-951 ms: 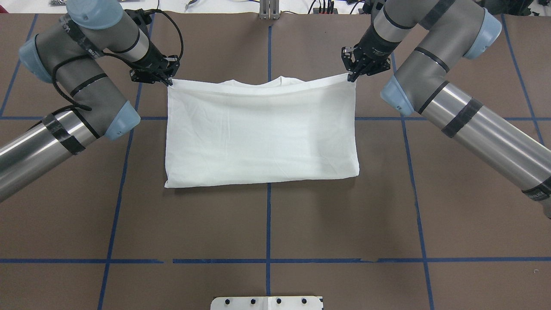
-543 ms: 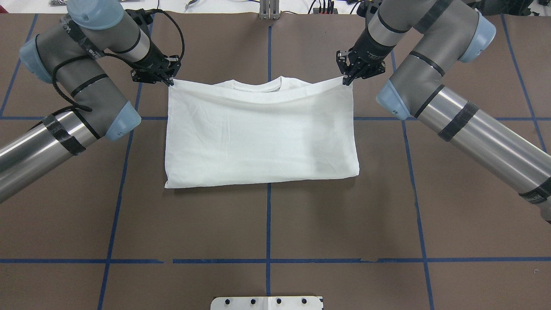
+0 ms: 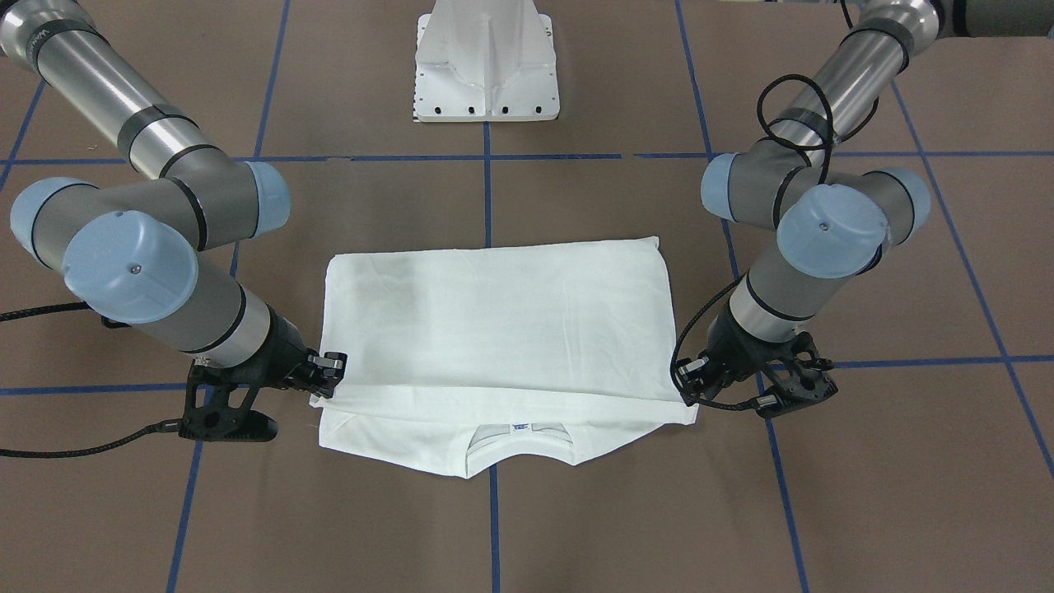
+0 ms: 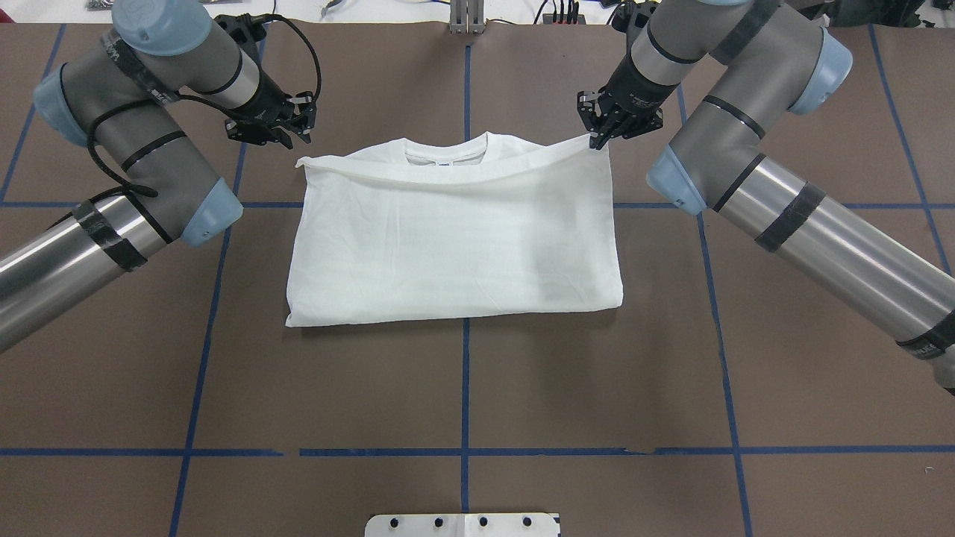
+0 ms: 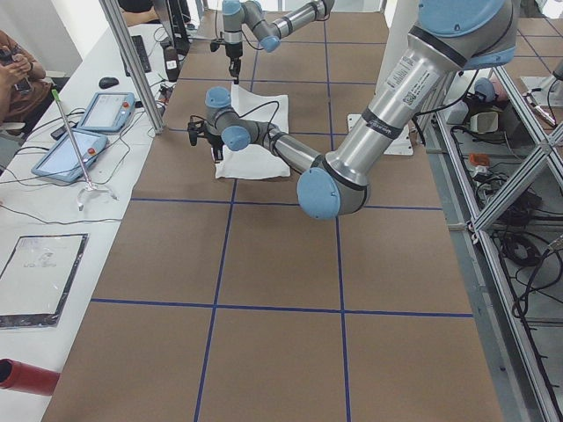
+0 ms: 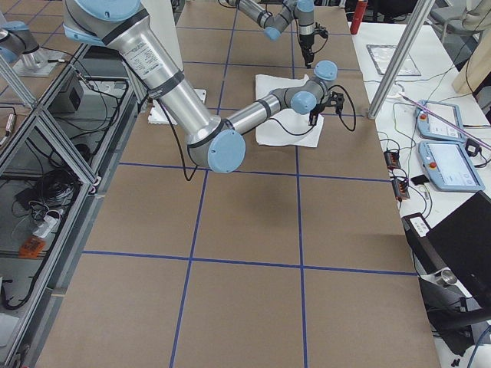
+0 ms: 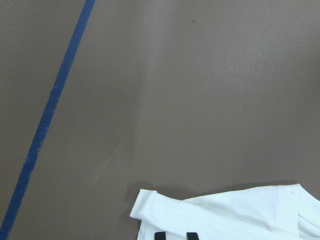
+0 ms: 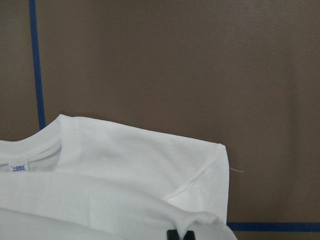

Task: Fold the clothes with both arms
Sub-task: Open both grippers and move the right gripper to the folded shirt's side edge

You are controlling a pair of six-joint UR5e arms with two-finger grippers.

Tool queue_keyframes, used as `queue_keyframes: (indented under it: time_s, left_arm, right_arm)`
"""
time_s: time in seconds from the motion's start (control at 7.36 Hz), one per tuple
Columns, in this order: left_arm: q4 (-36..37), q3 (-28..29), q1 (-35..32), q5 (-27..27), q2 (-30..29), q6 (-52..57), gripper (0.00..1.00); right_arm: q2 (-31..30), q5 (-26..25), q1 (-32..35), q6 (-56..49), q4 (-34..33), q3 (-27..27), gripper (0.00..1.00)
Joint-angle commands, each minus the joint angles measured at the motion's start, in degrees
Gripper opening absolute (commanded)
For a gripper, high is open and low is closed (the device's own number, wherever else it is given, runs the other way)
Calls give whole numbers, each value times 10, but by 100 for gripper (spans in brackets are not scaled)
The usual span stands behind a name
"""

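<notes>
The white shirt lies folded in half on the brown table, its collar and neck label showing at the far edge. My right gripper is shut on the top layer's far right corner and holds it slightly raised. My left gripper hovers open just beyond the far left corner, which lies slack on the layer below. In the left wrist view the two fingertips stand apart over the shirt.
The white pedestal base stands at the table's near edge. Blue tape lines grid the brown surface. A side bench with tablets and a seated person lies beyond the table's far edge.
My left gripper has opened and let go of its corner, which dropped and slid inward. My right gripper has shifted a little to the left with its corner, uncovering more of the collar.
</notes>
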Motion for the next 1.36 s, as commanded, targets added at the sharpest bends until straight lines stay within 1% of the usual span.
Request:
queue_keyframes:
  time_s: [0.0,0.27,0.41,0.68,0.82,0.95,1.09,1.22]
  left_arm:
    - [1,-5,-2,22,11,1,99]
    - [1,-34,-4,24,27,0,99]
    - [3,-50,-4,25,31,-1,99]
    - [5,-86,-4,26,49,-6,99]
    - [16,-108,-4,40,56,-18,99]
    - [50,-121,-2,56,51,-18,99]
    - [58,-132,0,67,52,-25,99]
    - [58,-135,1,68,53,-25,99]
  right_arm:
    - [-1,-19,-7,3,0,-3,100]
    - [-13,-17,-9,7,0,7,100]
    - [-36,-17,-29,13,0,43,100]
    - [-138,-19,-74,50,-5,171,100]
    - [-167,-34,-101,90,-6,199,100]
    - [-175,-40,-117,101,-11,205,100]
    - [-182,-51,-131,106,-14,204,100]
    - [-185,-73,-145,107,-14,204,100]
